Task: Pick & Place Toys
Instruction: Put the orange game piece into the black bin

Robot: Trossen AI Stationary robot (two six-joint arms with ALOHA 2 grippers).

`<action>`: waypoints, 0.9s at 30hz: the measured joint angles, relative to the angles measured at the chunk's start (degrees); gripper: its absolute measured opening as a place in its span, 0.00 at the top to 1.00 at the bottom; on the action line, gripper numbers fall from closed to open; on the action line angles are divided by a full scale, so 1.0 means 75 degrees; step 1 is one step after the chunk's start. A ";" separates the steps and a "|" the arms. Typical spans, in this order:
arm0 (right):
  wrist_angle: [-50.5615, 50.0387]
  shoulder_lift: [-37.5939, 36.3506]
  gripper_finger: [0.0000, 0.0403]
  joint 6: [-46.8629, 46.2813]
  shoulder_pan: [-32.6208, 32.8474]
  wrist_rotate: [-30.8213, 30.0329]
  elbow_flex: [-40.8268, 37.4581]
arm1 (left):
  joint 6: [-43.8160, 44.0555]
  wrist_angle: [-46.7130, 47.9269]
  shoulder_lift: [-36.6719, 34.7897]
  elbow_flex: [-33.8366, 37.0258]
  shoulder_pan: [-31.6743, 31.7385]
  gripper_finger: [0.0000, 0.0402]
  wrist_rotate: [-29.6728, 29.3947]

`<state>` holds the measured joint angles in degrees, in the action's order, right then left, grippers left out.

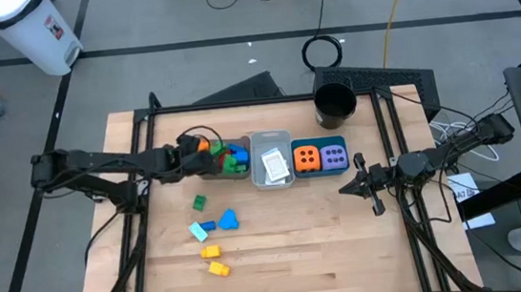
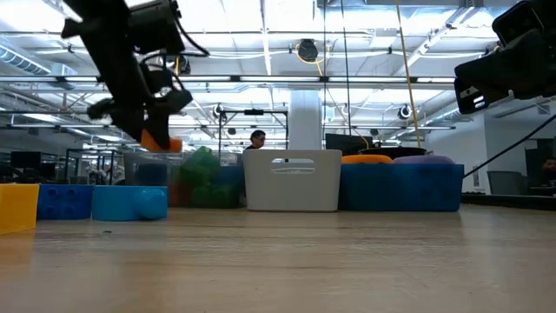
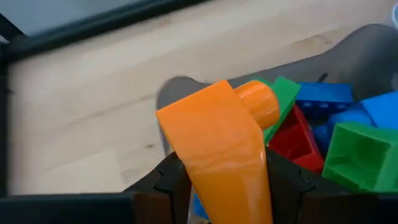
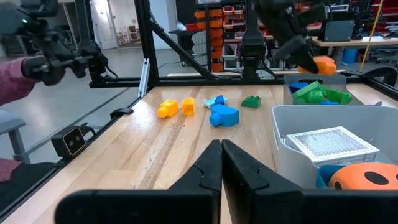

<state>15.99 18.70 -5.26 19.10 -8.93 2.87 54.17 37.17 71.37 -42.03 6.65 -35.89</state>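
From above, the wooden table (image 1: 280, 249) sits on a gray floor with dark lines. A white bin with a black rim stands far off at one corner, and cables lie on the floor. The left tool (image 1: 196, 150) is clamped on an orange brick (image 1: 203, 145) over the clear bin (image 1: 223, 159), which is full of red, blue and green bricks. Next to it is the gray bin (image 1: 270, 143) with white cards (image 1: 275, 167) inside. Then comes the teal bin (image 1: 319, 143) with the orange cube (image 1: 307, 159) and the purple cube (image 1: 334, 156). A black cup (image 1: 335, 105) stands behind them. Loose on the table lie a green brick (image 1: 198, 203), a blue brick (image 1: 226, 220), a teal brick (image 1: 198, 232) and two yellow bricks (image 1: 215, 260). The right tool (image 1: 362, 182) waits over the right side of the table, its fingers shut together.

Down low, the table looks pale and flat. Behind it is a big room with bright ceiling lights, pipes and a white pillar. A person shows far back.

Past the left wrist, the orange brick sits between the two dark fingers (image 3: 165, 180), just above the pile of bricks.

Past the right wrist, black metal frames, shelves and desks fill the room. A red sleeve (image 4: 15, 78) shows at one edge.
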 joint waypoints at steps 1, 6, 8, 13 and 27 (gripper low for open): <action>0.0000 0.0003 0.99 -0.0003 0.0002 0.0000 0.0000 | -0.0003 -0.0265 -0.0003 0.0157 0.0064 0.63 0.0120; 0.0000 0.0000 0.99 -0.0003 0.0001 0.0000 0.0000 | -0.0010 -0.1246 0.0003 0.0753 0.0267 0.57 0.0488; 0.0000 0.0000 0.99 -0.0001 0.0001 0.0000 0.0000 | -0.0084 -0.1207 0.0002 0.0804 0.0329 0.56 0.0499; 0.0000 0.0000 0.99 -0.0003 0.0000 0.0000 0.0000 | -0.0207 -0.1198 -0.0003 0.0805 0.0359 0.55 0.0518; -0.0003 0.0000 0.99 0.0000 0.0002 0.0000 0.0000 | -0.0890 -0.1198 -0.0003 0.0805 0.0359 0.29 0.0732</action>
<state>15.97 18.70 -5.26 19.11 -8.93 2.87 47.50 28.18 71.35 -35.99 9.34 -30.40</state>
